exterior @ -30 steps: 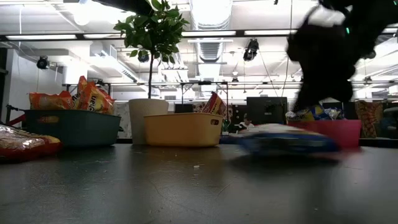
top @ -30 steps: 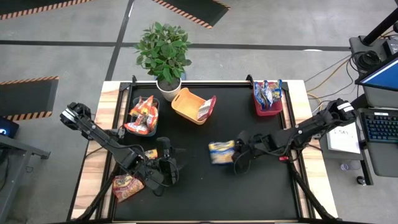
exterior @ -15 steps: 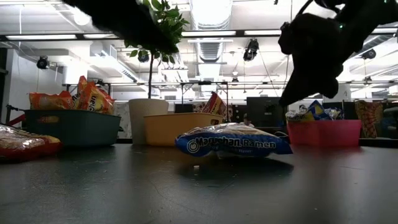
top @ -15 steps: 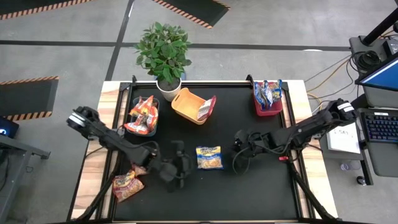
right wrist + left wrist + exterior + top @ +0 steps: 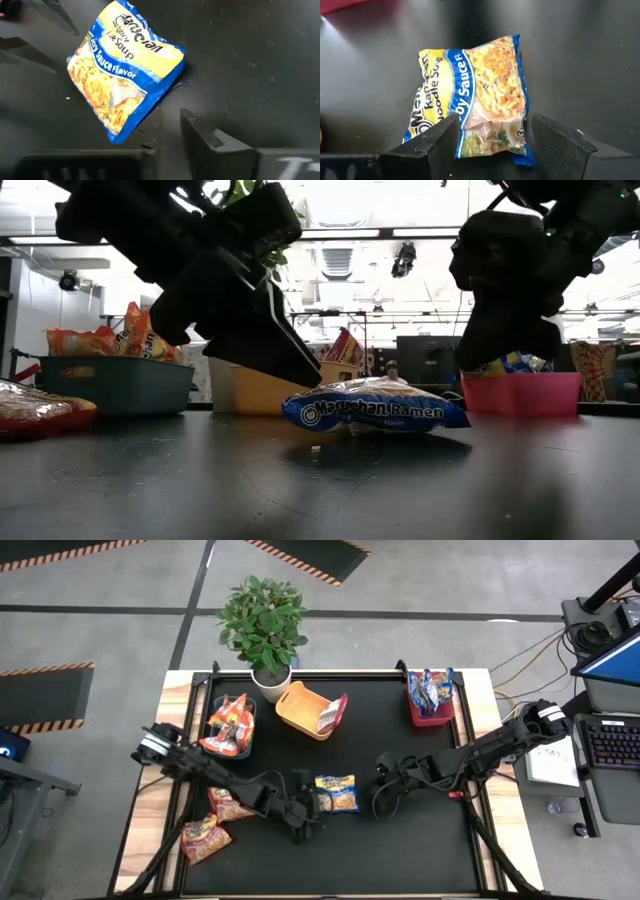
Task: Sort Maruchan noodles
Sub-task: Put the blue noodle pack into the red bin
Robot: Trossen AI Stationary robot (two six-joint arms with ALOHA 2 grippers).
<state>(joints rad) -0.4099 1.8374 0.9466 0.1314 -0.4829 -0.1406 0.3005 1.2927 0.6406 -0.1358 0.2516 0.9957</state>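
A black tabletop (image 5: 400, 850) sits under bright ceiling lights. The left claw (image 5: 492, 145) hangs low with its fingers spread wide, straddling one edge of a blue-and-yellow noodle packet (image 5: 337, 793) that lies flat mid-table, gripped by nothing. The right claw (image 5: 383, 802) hovers just beside the packet, holding nothing; how far apart its fingers are I cannot tell. Behind stand a teal bin (image 5: 217, 710), an orange bin (image 5: 300, 710) and a red bin (image 5: 430, 716), each holding packets.

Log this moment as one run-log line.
left gripper: open, closing in on blue-and-yellow packet | right gripper: empty, beside packet | packet: flat on table, mid-table
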